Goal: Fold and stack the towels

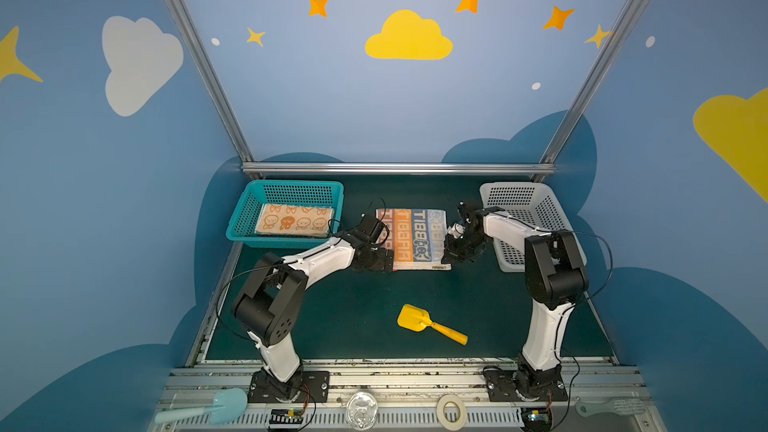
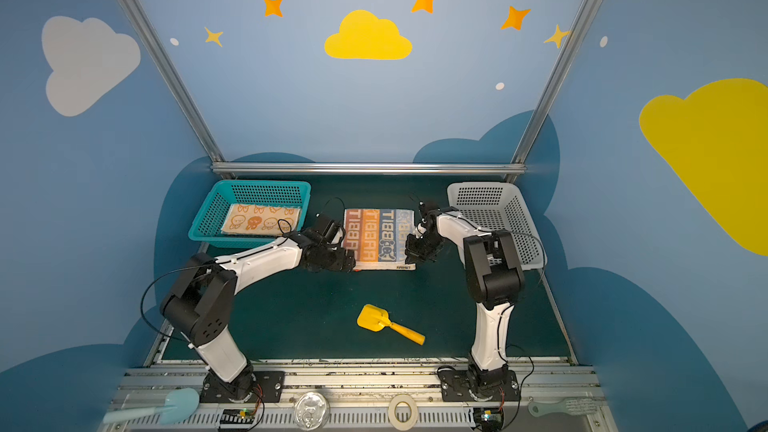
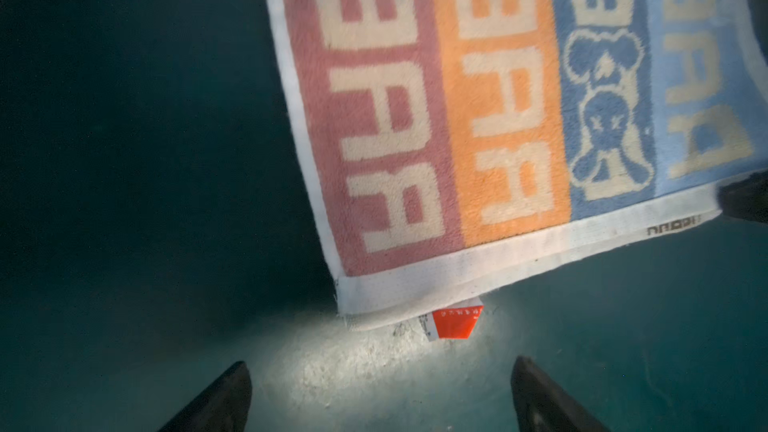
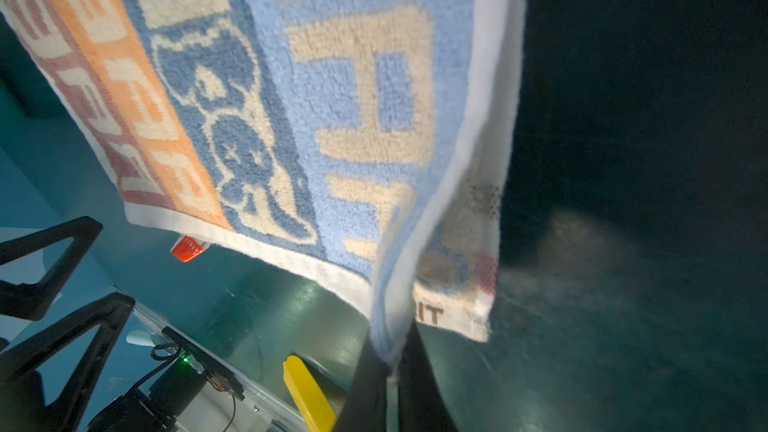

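A striped towel (image 1: 411,238) (image 2: 380,238) in pink, orange and blue bands with cream lettering and a rabbit face lies mid-mat. My right gripper (image 4: 392,351) (image 1: 451,257) is shut on the towel's near right corner, and the pinched cloth (image 4: 291,97) rises off the mat. My left gripper (image 3: 382,367) (image 1: 384,261) stands open just short of the near left corner of the towel (image 3: 478,118), nothing between its fingers. A red tag (image 3: 455,322) pokes out under that corner. A folded orange-and-cream towel (image 1: 293,220) (image 2: 259,218) lies in the teal basket (image 1: 245,211).
A white perforated basket (image 1: 509,195) stands at the back right, behind the right arm. A yellow toy shovel (image 1: 430,324) lies on the mat near the front. On the front rail sit a pale blue spatula (image 1: 216,407), a tape roll (image 1: 451,409) and a clear lid (image 1: 361,409).
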`<state>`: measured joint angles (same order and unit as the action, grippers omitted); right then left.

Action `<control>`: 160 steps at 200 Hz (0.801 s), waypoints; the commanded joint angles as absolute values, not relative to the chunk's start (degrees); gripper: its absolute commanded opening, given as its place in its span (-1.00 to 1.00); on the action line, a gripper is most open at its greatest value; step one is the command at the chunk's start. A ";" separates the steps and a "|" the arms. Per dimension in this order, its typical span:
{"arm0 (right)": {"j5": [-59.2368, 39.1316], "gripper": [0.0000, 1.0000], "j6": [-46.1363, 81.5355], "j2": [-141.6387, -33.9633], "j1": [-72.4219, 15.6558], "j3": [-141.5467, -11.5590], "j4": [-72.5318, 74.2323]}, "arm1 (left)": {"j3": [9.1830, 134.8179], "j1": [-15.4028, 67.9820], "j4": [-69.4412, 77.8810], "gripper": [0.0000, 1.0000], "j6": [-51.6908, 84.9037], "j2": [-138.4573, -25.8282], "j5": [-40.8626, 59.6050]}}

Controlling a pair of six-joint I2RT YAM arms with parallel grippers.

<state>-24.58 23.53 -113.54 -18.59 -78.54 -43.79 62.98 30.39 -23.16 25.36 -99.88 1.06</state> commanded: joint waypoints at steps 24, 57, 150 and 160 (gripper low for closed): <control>-24.64 -1.00 23.12 -111.18 -18.55 -78.53 -44.39 | 63.47 29.15 -20.95 0.71 27.95 -101.70 5.73; -24.91 -1.00 23.24 -111.27 -18.59 -78.17 -43.90 | 62.82 28.04 -18.29 0.45 29.18 -103.23 8.48; -25.35 -1.00 23.15 -110.98 -18.56 -77.38 -43.25 | 62.58 27.09 -16.45 -0.16 29.22 -106.53 6.85; -25.32 -1.00 23.20 -111.09 -18.55 -77.37 -43.24 | 62.72 26.99 -16.18 -0.19 29.25 -106.53 6.40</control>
